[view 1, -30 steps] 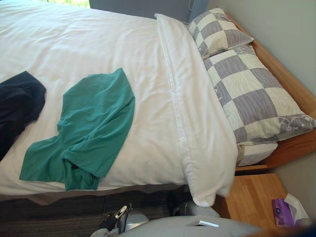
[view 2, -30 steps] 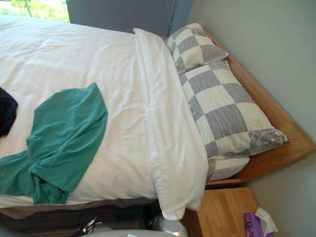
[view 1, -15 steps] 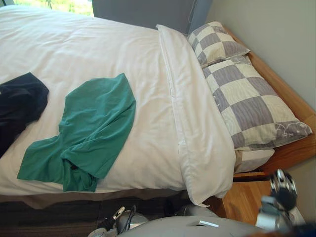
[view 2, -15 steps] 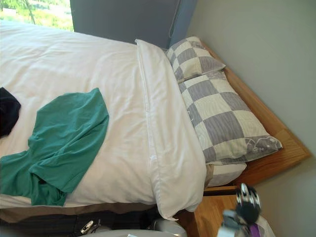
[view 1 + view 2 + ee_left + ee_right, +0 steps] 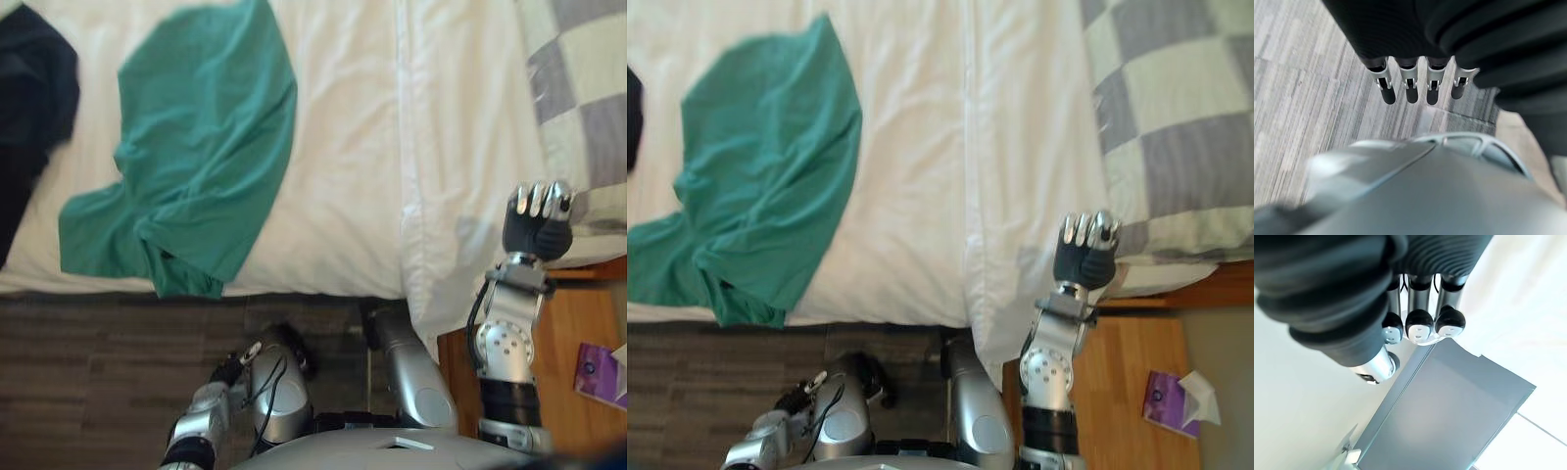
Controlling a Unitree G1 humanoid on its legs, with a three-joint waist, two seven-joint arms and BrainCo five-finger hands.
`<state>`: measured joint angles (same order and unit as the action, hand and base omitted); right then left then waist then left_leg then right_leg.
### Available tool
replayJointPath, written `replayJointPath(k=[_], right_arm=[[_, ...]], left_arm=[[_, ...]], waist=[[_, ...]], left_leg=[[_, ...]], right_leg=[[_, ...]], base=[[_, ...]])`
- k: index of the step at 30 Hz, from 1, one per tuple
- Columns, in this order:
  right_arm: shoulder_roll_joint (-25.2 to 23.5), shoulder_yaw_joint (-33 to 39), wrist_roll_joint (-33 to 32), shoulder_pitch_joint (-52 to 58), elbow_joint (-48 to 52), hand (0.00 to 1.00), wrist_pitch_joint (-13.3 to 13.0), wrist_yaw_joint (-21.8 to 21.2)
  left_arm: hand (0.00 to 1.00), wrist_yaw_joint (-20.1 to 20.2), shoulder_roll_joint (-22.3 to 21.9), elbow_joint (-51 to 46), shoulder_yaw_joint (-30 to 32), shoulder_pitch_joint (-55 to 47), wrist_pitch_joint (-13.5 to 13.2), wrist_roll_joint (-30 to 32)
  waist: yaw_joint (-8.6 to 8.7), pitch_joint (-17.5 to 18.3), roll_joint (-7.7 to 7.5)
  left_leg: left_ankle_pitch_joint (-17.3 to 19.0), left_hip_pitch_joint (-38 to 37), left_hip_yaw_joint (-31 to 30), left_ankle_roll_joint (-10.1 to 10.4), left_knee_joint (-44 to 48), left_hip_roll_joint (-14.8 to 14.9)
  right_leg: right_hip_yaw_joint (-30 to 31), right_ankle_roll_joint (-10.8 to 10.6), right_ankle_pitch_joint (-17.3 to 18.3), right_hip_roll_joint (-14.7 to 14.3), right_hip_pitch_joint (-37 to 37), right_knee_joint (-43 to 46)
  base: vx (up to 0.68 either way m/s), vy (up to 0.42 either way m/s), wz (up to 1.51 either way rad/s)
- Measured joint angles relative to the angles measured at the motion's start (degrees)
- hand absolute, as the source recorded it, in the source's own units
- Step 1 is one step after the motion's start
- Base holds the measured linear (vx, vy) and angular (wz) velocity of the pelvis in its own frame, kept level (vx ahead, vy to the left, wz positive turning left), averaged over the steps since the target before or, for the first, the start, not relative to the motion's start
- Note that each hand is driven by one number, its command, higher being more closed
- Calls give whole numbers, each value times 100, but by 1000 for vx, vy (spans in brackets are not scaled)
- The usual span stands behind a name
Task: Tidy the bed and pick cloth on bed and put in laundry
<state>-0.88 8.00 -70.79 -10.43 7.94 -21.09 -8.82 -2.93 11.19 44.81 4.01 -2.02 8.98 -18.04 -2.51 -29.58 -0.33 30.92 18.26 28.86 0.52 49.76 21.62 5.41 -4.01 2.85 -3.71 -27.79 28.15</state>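
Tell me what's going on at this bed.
The robot stands at the bedside. Its right robot hand is raised beside the folded edge of the white duvet, near the grey-and-cream checked pillow. Its fingers are curled and hold nothing. Its left robot hand hangs low over the floor, fingers straight. The crumpled green cloth and a dark navy cloth lie on the duvet, neither picked up yet.
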Motion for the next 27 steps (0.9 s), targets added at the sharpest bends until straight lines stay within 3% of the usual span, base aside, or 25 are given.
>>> replayJointPath(k=[3,6,9,11,17,20,24,25,27], right_arm=[[-31,38,2,-290,-114,100,-6,243],[-32,177,-124,-335,-448,100,-131,264],[-34,606,-602,-313,-922,100,-248,-50],[-18,781,-1014,-285,-1024,100,-316,-577],[-31,1269,-1764,211,-1823,100,-301,-1510],[-58,1654,-2208,774,-3119,100,-137,-1472],[-216,2153,-2100,1793,-3962,100,222,-1446],[-235,2245,-1977,1939,-4016,0,278,-1459],[-264,2479,-1388,2406,-4336,0,452,-1478]], left_arm=[[0,-2,-1,164,-53,178,-351,-166],[0,1,-15,191,-35,210,-643,-276],[0,4,-149,384,233,295,-988,-346],[0,7,-193,450,383,286,-1145,-380],[0,20,-441,636,963,323,-1384,-400],[0,68,-655,755,1385,319,-1466,-525],[0,214,-865,823,1714,264,-1463,-615],[0,263,-904,822,1717,266,-1446,-612],[0,324,-1102,790,1758,281,-1385,-585]], waist=[[6,-102,108],[8,-111,102],[33,-143,119],[173,-164,135],[258,-162,133],[324,-159,151],[581,-133,256],[612,-128,256],[627,148,251]], left_leg=[[-8,501,-108,-73,200,-64],[-36,809,-172,-130,365,-173],[21,1105,-226,-240,561,-269],[106,1281,-249,-293,720,-279],[202,1179,-121,-298,859,-277],[270,858,88,-281,840,-268],[320,117,265,-222,622,-116],[298,-50,302,-215,534,-101],[178,-406,416,-166,169,-103]], right_leg=[[3,-17,31,39,-521,281],[54,-39,182,128,-928,665],[133,-60,353,181,-1339,1056],[176,-61,428,185,-1567,1304],[308,-62,476,169,-1614,1545],[441,-64,479,136,-1467,1579],[513,-43,361,-28,-728,1132],[499,-66,295,-30,-550,1008],[462,-55,68,-21,-108,472]], base=[[-65,20,6],[-6,15,10],[-26,11,6],[-37,11,1],[-44,13,-7],[-12,33,-31],[19,41,-35],[23,39,-20],[26,46,-13]])
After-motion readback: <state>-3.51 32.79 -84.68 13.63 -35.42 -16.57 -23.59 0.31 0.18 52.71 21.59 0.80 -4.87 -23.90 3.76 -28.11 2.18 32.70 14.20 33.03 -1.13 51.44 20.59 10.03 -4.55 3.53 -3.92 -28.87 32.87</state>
